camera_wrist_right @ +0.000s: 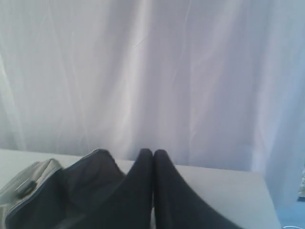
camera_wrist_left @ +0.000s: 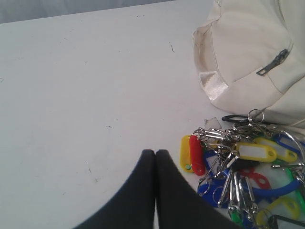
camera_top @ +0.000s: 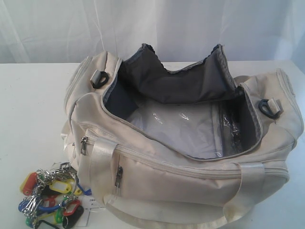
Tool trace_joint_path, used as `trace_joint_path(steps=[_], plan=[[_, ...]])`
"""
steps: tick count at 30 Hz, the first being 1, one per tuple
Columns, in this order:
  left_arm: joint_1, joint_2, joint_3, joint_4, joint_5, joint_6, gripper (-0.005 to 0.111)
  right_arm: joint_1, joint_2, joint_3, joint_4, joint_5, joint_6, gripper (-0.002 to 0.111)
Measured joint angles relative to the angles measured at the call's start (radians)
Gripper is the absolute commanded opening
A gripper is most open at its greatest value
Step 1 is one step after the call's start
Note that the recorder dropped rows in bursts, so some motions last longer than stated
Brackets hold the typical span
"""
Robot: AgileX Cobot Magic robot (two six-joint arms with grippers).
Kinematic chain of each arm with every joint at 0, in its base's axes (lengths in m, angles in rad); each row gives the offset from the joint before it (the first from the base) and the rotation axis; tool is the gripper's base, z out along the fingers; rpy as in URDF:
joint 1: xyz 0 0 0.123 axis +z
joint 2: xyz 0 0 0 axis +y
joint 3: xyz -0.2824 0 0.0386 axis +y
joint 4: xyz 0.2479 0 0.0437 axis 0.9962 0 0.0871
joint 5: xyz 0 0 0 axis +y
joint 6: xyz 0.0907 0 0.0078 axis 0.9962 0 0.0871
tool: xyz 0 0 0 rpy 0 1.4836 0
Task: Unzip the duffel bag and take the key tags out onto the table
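Duffel bag (camera_top: 190, 176) gaping open, grey lining showing, and the key tags (camera_top: 50, 198) sit heaped on the table (camera_top: 28, 105) just beside its front corner, left gripper (camera_wrist_left: 155, 151) pinched together empty near them, right gripper (camera_wrist_right: 152, 150) likewise closed, empty, held back in front of the bag.

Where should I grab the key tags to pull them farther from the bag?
Pinch the metal rings at the heart of the key tags, coming straight down on the open table side. The tags lie flat and splayed, hard to pinch, and the duffel bag crowds the other side.
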State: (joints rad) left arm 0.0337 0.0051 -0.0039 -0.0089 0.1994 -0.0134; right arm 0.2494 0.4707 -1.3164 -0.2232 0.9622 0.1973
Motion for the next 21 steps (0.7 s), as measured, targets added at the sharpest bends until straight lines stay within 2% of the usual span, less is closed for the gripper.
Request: trace_joint_path(steps=[6,9,21], plan=[[0.0,0.0,0.0,0.0,0.0,0.0,0.0,-0.215,-0.106,0.0,0.0,0.0,0.0,0.0],[0.0,0.0,0.0,0.0,0.0,0.0,0.0,-0.275,-0.148,-0.002,0.0,0.0,0.002,0.0],[0.0,0.0,0.0,0.0,0.0,0.0,0.0,-0.288,-0.221,0.027,0.004,0.001,0.002,0.0]])
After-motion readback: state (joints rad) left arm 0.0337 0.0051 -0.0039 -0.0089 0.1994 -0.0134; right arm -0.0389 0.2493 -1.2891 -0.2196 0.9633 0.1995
